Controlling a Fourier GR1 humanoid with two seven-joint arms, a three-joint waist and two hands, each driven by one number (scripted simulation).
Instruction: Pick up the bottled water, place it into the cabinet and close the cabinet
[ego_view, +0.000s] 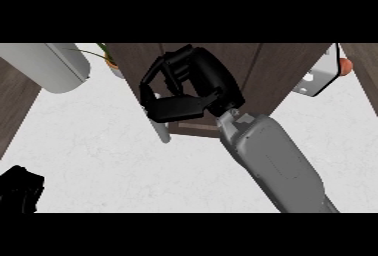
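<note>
1. Furthest left, low at the view's corner and well apart from the working hand, the left hand (18, 191) shows only as a dark edge over the worktop (96, 150). I cannot tell how it is set.
2. Up and to the left of the right hand lies a pale grey cylinder (52, 65), partly cut off by the view. A small potted plant (111, 60) stands between it and the hand.
3. Just below the right hand, a pale handle (164, 134) hangs against the dark wood.
4. The right hand (181, 95) is up against the front of the cabinet (273, 70), fingers curled inward toward the thumb, with nothing visible between them. Its grey forearm (273, 160) runs down to the right.
5. The bottled water shows nowhere. It may be hidden behind the hand or already inside the cabinet, and I cannot tell which.
6. As a judgement, such a bottle would be fairly weighty for its size when full, with a smooth plastic wall that is slippery and gives a little under a squeeze. The hold belongs round the middle of the body, with the bottle kept upright.
7. To the right of the hand, past the cabinet's edge, sits a white object with an orange spot (319, 75), too unclear to name.
</note>
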